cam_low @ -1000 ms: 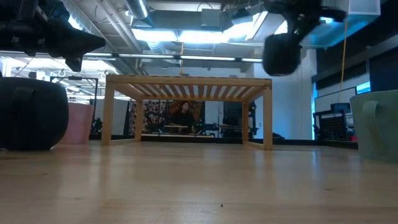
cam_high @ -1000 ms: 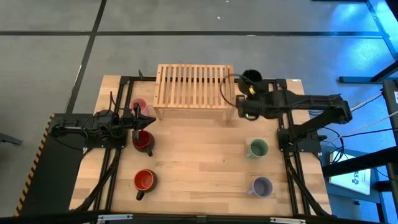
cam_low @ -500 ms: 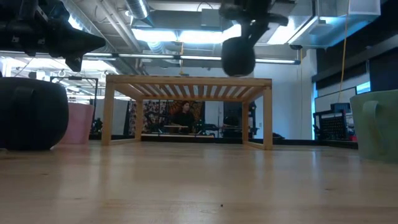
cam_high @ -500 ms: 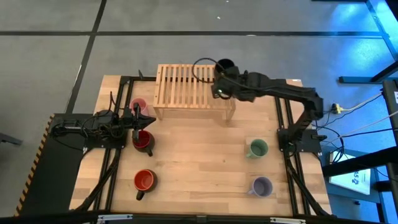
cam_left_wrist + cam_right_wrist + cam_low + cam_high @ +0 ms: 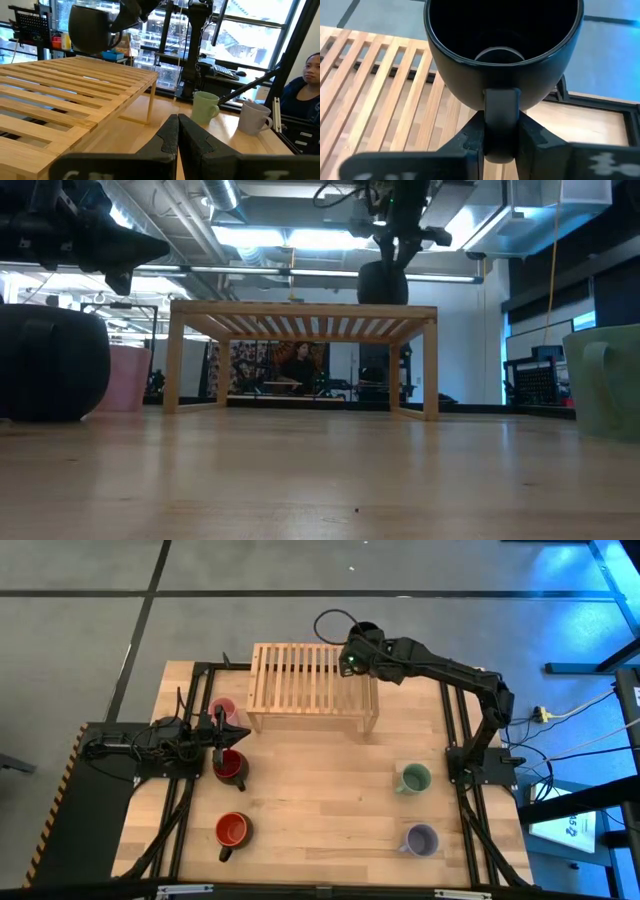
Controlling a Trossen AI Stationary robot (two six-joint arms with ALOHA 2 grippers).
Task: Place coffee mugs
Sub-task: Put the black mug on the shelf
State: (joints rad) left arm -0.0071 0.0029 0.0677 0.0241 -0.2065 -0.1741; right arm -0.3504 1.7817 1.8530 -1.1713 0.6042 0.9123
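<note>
High view: the right gripper [image 5: 352,658] clamps the black mug [image 5: 362,638] by its handle, holding it above the far right corner of the slatted wooden rack [image 5: 300,680] at the far middle of the table [image 5: 320,800]. Right wrist view shows the mug upright, mouth open upward, its handle [image 5: 500,117] pinched between the fingers [image 5: 472,135] and pointing back toward the wrist. Low view shows the mug hanging just above the rack top; whether it touches cannot be told.

The left gripper [image 5: 222,732], clenched on nothing, waits at the left beside the dark red mug [image 5: 230,766], near the pink mug [image 5: 223,709]. Upright on the table stand the orange mug [image 5: 231,831] near left, the green mug [image 5: 413,779] right and the lavender mug [image 5: 421,840] near right.
</note>
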